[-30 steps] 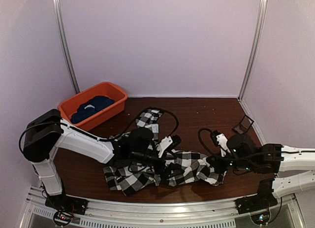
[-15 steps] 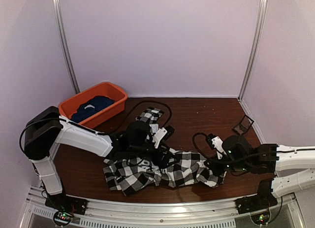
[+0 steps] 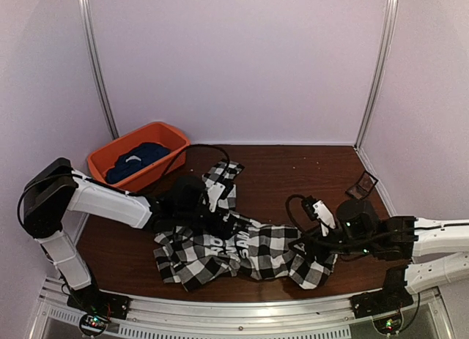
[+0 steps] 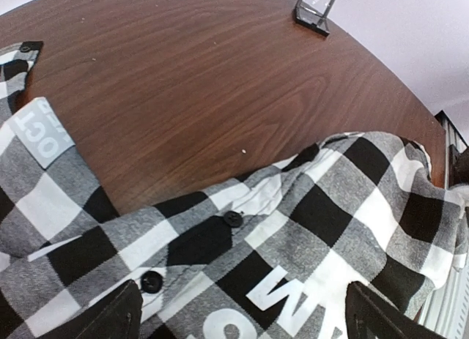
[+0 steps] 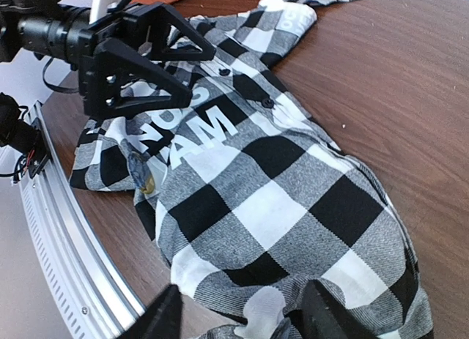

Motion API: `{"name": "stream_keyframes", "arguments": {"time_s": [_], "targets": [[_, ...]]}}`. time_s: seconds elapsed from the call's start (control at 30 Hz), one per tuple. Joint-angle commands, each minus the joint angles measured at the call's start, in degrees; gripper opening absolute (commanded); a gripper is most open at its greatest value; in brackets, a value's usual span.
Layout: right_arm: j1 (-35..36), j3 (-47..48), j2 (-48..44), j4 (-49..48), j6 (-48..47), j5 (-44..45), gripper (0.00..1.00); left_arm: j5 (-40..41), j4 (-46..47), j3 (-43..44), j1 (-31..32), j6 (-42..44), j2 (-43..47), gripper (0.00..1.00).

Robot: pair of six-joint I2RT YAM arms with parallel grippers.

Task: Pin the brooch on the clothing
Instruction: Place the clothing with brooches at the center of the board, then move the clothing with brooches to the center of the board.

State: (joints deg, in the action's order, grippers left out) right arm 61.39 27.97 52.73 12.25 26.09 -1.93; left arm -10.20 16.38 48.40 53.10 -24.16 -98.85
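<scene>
Checked shirt (image 3: 256,252) in black, white and grey woven squares lies crumpled on the brown wood table (image 3: 308,170), low in the middle of the top view. Its long axis runs left to right, with one end reaching up toward the orange tub (image 3: 173,140) at upper left. Across its checked cloth we read big white block letters: "NOS" over "AM" in the right wrist view, the rest hidden. A grey patch (image 4: 42,128) bears white letters we cannot read for sure. Two round black buttons (image 4: 233,219) sit along the front edge. What looks like the brooch (image 5: 144,174), small, blue-grey and gold, lies at the lettering's lower left. Our left gripper (image 4: 245,317) hangs spread wide over the lettering, holding nothing. Our right gripper (image 5: 249,317) has its fingers apart, the hem lying loose between them.
</scene>
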Motion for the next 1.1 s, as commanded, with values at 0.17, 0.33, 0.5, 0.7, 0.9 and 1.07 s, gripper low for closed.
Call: {"name": "stream_keyframes", "arguments": {"time_s": [0.17, 0.33, 0.5, 0.7, 0.9, 1.07], "targets": [[-0.84, 3.75, -3.8, 8.0, 5.04, 16.29, 0.72, 8.43, -3.75, -1.67, -8.14, -2.91, 5.45, 0.98], [-4.26, 8.23, 3.68, 16.71, 9.1, 23.51, 0.73, 12.61, -8.52, 1.44, -9.9, -3.26, 2.87, 0.98], [-9.17, 8.14, 9.63, 17.79, 12.28, 24.12, 0.72, 14.5, -13.8, 7.05, -10.47, -1.96, -1.34, 0.98], [-11.26, 6.33, 11.88, 16.42, 12.37, 18.33, 0.7, 17.02, -16.05, 9.39, -10.58, -0.32, -4.5, 0.98], [-11.63, 3.05, 12.95, 10.92, 11.98, 9.15, 0.67, 18.9, -18.89, 11.11, -10.76, 0.94, -7.28, 0.98], [-11.6, 1.94, 16.04, 9.13, 11.42, 5.89, 0.65, 17.02, -18.96, 11.61, -11.88, 0.86, -9.38, 0.97]]}}
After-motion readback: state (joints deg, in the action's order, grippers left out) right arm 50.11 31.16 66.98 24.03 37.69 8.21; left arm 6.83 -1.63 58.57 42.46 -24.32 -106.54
